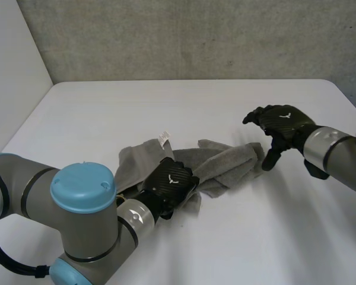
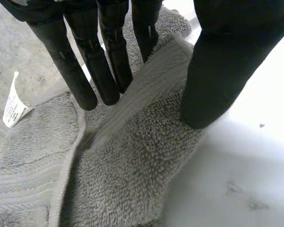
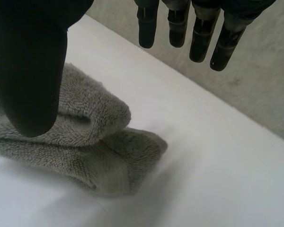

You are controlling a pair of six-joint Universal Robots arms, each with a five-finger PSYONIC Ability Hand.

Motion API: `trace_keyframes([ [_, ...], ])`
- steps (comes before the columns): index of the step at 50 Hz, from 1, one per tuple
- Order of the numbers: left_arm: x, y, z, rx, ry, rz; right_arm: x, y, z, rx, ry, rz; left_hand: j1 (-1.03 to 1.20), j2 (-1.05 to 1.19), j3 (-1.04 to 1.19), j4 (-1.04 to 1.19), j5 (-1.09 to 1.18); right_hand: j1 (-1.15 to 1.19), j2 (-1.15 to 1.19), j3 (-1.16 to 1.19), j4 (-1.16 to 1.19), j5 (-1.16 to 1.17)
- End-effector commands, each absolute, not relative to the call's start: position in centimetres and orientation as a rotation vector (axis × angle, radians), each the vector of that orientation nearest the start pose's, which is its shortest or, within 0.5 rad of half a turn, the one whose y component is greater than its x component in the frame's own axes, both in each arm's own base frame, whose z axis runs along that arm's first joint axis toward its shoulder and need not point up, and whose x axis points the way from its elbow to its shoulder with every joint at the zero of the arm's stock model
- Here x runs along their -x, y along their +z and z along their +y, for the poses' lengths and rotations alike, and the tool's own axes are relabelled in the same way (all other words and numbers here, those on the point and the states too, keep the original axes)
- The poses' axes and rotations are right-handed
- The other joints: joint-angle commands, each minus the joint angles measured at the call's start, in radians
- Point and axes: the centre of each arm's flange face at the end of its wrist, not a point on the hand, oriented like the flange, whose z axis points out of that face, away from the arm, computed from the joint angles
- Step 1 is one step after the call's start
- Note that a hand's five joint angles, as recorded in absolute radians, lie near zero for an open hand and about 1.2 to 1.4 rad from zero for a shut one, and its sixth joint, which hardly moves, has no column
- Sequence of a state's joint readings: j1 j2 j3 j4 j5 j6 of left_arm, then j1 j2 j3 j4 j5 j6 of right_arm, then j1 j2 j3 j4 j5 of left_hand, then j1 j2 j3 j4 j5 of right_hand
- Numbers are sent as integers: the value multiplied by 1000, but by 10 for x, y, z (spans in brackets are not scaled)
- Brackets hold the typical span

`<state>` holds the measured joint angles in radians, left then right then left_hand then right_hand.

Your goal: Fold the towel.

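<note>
Noted left arm [image 1: 83, 190] closest in. Found left hand [image 1: 172, 178] released, straight fingers [image 2: 104, 75] and thumb [image 2: 217, 80] pressed on middle of crumpled grey towel [image 1: 225, 161], hem ridge between them. Logged white label [image 2: 13, 106] beside fingertips. Found right hand [image 1: 283, 123] relaxed, unclenched, hovering just above towel's rolled end, clear of white table [image 1: 196, 101].

Shows left hand [image 2: 227, 56] with fingers [image 2: 75, 75] straight, tips down on grey towel [image 2: 132, 165], thumb set on its edge next to white surface [image 2: 246, 170]. Shows a banded fold rising between fingers and thumb, a white label [image 2: 13, 106] beside the fingers.
</note>
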<state>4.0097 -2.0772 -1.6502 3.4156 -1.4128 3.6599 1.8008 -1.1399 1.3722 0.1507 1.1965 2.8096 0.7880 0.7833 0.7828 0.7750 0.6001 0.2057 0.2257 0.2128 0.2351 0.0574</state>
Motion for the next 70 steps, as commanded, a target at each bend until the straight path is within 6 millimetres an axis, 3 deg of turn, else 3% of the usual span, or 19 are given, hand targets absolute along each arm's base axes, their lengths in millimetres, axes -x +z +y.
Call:
trace_keyframes([
  [1, 338, 137, -184, -1672, -1961, 2161, -259, 186, -330, 889, -1425, 2183, 429, 433, 434, 442, 442, -31, -51, -38, -61, -57],
  [7, 328, 144, -197, -1589, -1969, 2162, -273, 177, -325, 911, -1364, 2160, 488, 493, 494, 501, 502, 226, 206, 219, 196, 200],
  [12, 316, 179, -212, -1417, -2070, 2096, -276, 182, -323, 920, -1374, 2141, 515, 519, 520, 528, 528, 1189, 1169, 1182, 1159, 1163],
  [15, 312, 188, -216, -1366, -2090, 2079, -274, 188, -325, 918, -1397, 2132, 518, 522, 523, 531, 531, 1191, 1171, 1183, 1161, 1164],
  [20, 286, 221, -241, -1075, -2166, 2026, -262, 240, -320, 950, -1611, 2059, 538, 543, 543, 551, 551, 1191, 1171, 1183, 1161, 1164],
  [27, 256, 231, -264, -761, -2168, 2091, -239, 264, -303, 1076, -1760, 2063, 556, 560, 561, 569, 569, 1191, 1171, 1183, 1161, 1164],
  [34, 249, 210, -264, -681, -2115, 2234, -235, 237, -271, 1373, -1686, 2114, 553, 558, 558, 566, 566, 1191, 1171, 1183, 1161, 1164],
  [36, 250, 182, -267, -696, -2019, 2316, -243, 222, -258, 1527, -1637, 2126, 553, 558, 558, 566, 566, 1191, 1171, 1183, 1161, 1164],
  [39, 254, 165, -271, -718, -1971, 2347, -252, 202, -260, 1664, -1596, 2182, 553, 558, 558, 566, 566, 1191, 1171, 1183, 1161, 1164],
  [45, 265, 172, -294, -698, -2039, 2302, -266, 203, -283, 1770, -1726, 2222, 562, 566, 567, 575, 575, 1191, 1171, 1183, 1161, 1164],
  [47, 276, 201, -318, -660, -2181, 2202, -279, 225, -314, 1710, -1974, 2143, 579, 584, 585, 592, 593, 1191, 1171, 1183, 1161, 1164],
  [50, 281, 222, -330, -631, -2273, 2131, -285, 239, -329, 1662, -2122, 2072, 579, 584, 585, 592, 593, 1191, 1171, 1183, 1161, 1164],
  [52, 291, 269, -347, -570, -2464, 1969, -298, 281, -351, 1540, -2455, 1880, 544, 549, 550, 557, 558, 1191, 1171, 1183, 1161, 1164],
  [53, 291, 269, -348, -570, -2465, 1968, -298, 282, -351, 1539, -2456, 1879, 544, 549, 549, 557, 557, 1191, 1171, 1183, 1161, 1164],
  [55, 300, 325, -356, -522, -2659, 1775, -312, 331, -358, 1368, -2766, 1636, 521, 525, 526, 534, 534, 1191, 1171, 1183, 1161, 1164],
  [58, 302, 351, -357, -505, -2742, 1684, -316, 358, -356, 1261, -2907, 1517, 462, 467, 467, 475, 475, 1191, 1171, 1183, 1161, 1164],
  [60, 306, 391, -349, -475, -2868, 1554, -319, 399, -346, 1085, -3086, 1337, 33, 38, 38, 46, 46, 1191, 1171, 1183, 1161, 1164],
  [65, 315, 408, -323, -491, -2934, 1582, -323, 407, -326, 1094, -3068, 1307, -395, -390, -389, -382, -381, 1191, 1171, 1183, 1161, 1164],
  [70, 314, 363, -308, -546, -2794, 1889, -326, 378, -313, 1211, -2951, 1402, -539, -535, -534, -526, -526, 1191, 1171, 1183, 1161, 1164],
])
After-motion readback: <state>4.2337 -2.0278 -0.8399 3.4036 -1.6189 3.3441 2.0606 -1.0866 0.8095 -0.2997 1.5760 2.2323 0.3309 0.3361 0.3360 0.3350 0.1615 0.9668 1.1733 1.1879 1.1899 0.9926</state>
